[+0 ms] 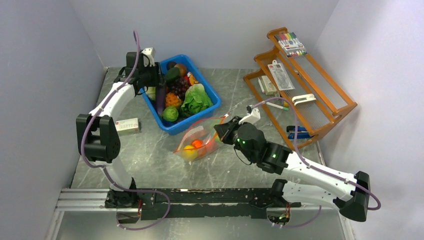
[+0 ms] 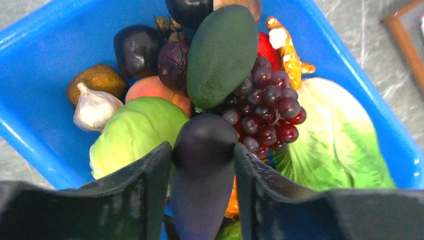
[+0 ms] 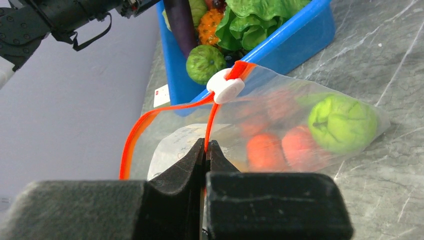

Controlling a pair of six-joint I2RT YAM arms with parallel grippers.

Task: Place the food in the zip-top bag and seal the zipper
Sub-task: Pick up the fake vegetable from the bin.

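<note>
The clear zip-top bag [image 1: 200,140] is held up by its zipper in front of the blue bin [image 1: 182,127]. It holds a green ball [image 3: 342,122], orange-red pieces [image 3: 300,147] and a yellow piece [image 1: 189,151]. My right gripper [image 3: 206,145] is shut on the red-orange zipper [image 3: 150,117] just below its white slider [image 3: 225,86], and the mouth gapes on the left. My left gripper [image 2: 203,150] hangs over the bin, open. Its fingers flank a purple eggplant [image 2: 200,190], with narrow gaps along the neck. More food fills the bin: grapes [image 2: 265,107], cabbage [image 2: 135,130], avocado [image 2: 222,52].
A wooden rack [image 1: 300,85] with markers and packets stands at the back right, with a blue stapler [image 1: 299,132] at its foot. A small white box [image 1: 127,125] lies left of the bin. Grey walls close in on the left, back and right.
</note>
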